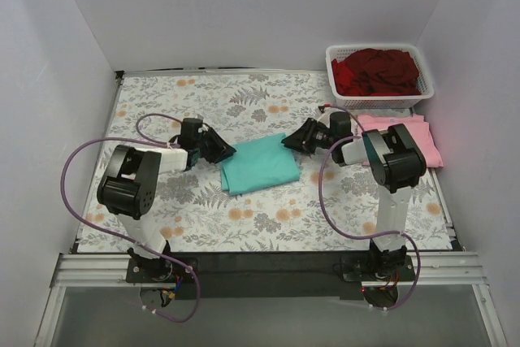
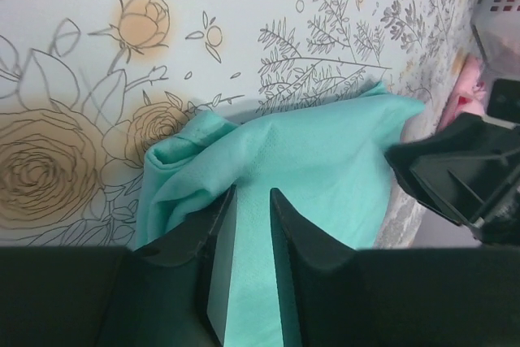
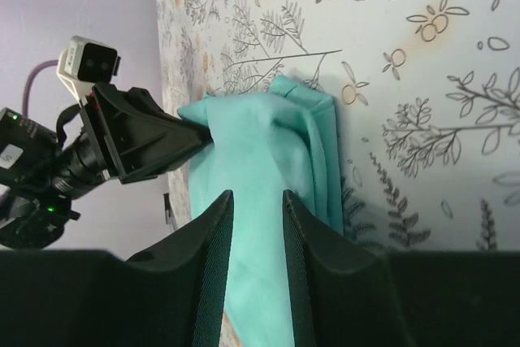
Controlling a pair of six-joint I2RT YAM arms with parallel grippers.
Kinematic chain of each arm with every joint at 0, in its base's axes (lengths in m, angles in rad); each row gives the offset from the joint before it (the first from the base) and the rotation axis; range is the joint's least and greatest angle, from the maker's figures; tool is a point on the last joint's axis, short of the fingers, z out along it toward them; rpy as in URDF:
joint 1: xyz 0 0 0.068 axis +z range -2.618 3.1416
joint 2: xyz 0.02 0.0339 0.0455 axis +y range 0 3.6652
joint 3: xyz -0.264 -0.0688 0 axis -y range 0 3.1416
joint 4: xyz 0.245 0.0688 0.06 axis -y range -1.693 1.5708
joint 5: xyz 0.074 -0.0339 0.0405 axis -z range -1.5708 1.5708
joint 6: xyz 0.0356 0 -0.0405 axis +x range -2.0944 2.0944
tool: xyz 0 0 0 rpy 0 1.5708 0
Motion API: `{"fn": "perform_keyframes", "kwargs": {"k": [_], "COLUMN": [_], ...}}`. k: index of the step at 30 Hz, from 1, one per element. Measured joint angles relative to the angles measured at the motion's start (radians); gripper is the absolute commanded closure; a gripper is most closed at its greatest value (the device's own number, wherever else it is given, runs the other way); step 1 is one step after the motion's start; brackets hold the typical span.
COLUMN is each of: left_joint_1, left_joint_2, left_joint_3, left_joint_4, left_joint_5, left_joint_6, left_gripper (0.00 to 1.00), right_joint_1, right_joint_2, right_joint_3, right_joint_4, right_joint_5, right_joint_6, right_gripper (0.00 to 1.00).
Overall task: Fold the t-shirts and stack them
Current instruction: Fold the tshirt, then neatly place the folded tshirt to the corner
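Note:
A teal-green t-shirt point(image 1: 260, 168) lies folded into a rough rectangle in the middle of the floral table. My left gripper point(image 1: 226, 150) is at its left far corner, and my right gripper point(image 1: 289, 141) is at its right far corner. In the left wrist view the gripper point(image 2: 250, 201) is open over the teal cloth point(image 2: 325, 152). In the right wrist view the gripper point(image 3: 256, 201) is open over the same cloth point(image 3: 260, 144). No cloth is pinched. A light pink t-shirt point(image 1: 422, 132) lies folded at the right, partly hidden by the right arm. Dark red t-shirts point(image 1: 378, 71) fill the basket.
The white lattice basket point(image 1: 378, 47) stands at the far right corner. White walls close in the table on three sides. The floral cloth point(image 1: 244, 103) covers the table; its near edge meets a black rail at the arm bases.

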Motion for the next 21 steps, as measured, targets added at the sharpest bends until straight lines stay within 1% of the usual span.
{"fn": "perform_keyframes", "kwargs": {"k": [4, 6, 8, 12, 13, 14, 16, 17, 18, 21], "left_joint_1": [-0.008, -0.036, -0.097, -0.297, -0.349, -0.397, -0.476, -0.517, -0.557, -0.661], "left_joint_2": [-0.044, -0.063, -0.077, -0.087, -0.087, -0.086, -0.079, -0.068, -0.051, 0.025], "left_joint_3": [0.053, 0.115, 0.193, 0.332, 0.354, 0.372, 0.398, 0.417, 0.439, 0.517], "left_joint_4": [-0.111, -0.186, -0.259, -0.361, -0.382, -0.406, -0.448, -0.472, -0.495, -0.548], "left_joint_5": [-0.049, -0.102, -0.171, -0.315, -0.343, -0.370, -0.421, -0.447, -0.476, -0.563], "left_joint_6": [0.082, 0.142, 0.208, 0.329, 0.354, 0.376, 0.417, 0.439, 0.462, 0.526], "left_gripper": [0.69, 0.65, 0.61, 0.53, 0.52, 0.51, 0.43, 0.42, 0.38, 0.37], "right_joint_1": [-0.024, -0.035, -0.042, -0.047, -0.047, -0.050, -0.053, -0.058, -0.061, -0.085], "right_joint_2": [-0.150, -0.238, -0.316, -0.464, -0.500, -0.537, -0.615, -0.657, -0.690, -0.804], "right_joint_3": [-0.033, -0.034, -0.032, -0.017, -0.013, -0.011, -0.010, -0.009, -0.009, -0.012], "right_joint_4": [-0.118, -0.223, -0.338, -0.648, -0.721, -0.788, -0.908, -0.961, -0.999, -1.095], "right_joint_5": [0.011, 0.035, 0.069, 0.226, 0.277, 0.322, 0.415, 0.460, 0.492, 0.569], "right_joint_6": [-0.082, -0.163, -0.241, -0.444, -0.490, -0.529, -0.593, -0.618, -0.631, -0.664], "right_gripper": [0.61, 0.60, 0.60, 0.57, 0.54, 0.45, 0.38, 0.28, 0.24, 0.14]}}
